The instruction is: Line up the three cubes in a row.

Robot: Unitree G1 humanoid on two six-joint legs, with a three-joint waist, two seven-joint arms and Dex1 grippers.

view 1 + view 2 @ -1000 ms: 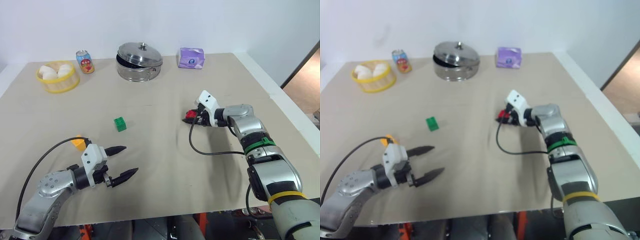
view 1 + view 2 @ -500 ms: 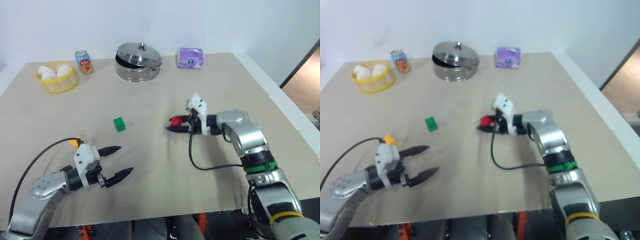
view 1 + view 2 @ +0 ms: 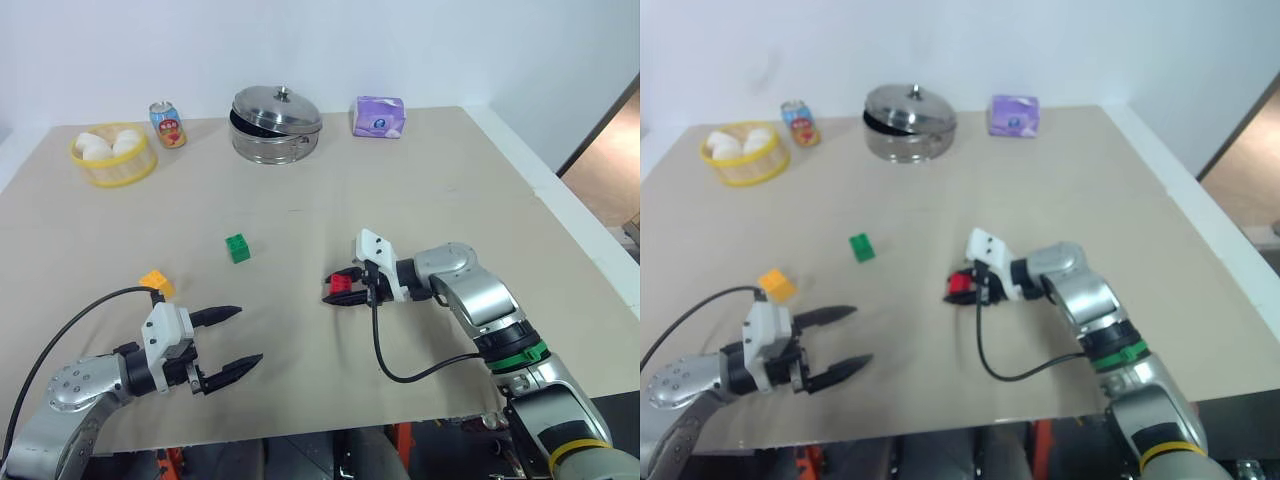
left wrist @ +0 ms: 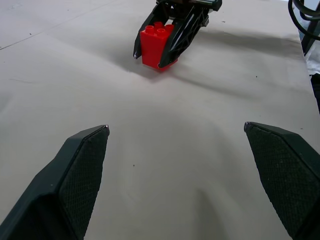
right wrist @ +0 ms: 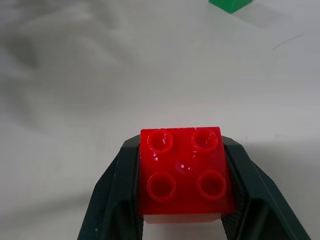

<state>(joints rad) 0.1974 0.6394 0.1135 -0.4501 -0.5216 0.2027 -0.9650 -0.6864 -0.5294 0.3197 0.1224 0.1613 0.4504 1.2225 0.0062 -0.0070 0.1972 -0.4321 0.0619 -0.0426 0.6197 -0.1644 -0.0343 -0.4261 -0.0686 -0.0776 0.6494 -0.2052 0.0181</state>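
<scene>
While your right hand (image 3: 336, 291) pinches the red cube (image 3: 339, 285) by two flat sides at frame centre, treat it as light, rigid and slick. Your left hand (image 3: 236, 338), lower left, gapes empty; green cube (image 3: 238, 247) and orange-yellow cube (image 3: 156, 283) sit on the bench (image 3: 420, 190).

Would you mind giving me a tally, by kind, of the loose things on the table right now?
Toy cubes: 3 (red cube, green cube, orange-yellow cube)
Soda can: 1
Lidded steel pot: 1
Purple tissue pack: 1
Yellow basket of white buns: 1
Total: 7
</scene>
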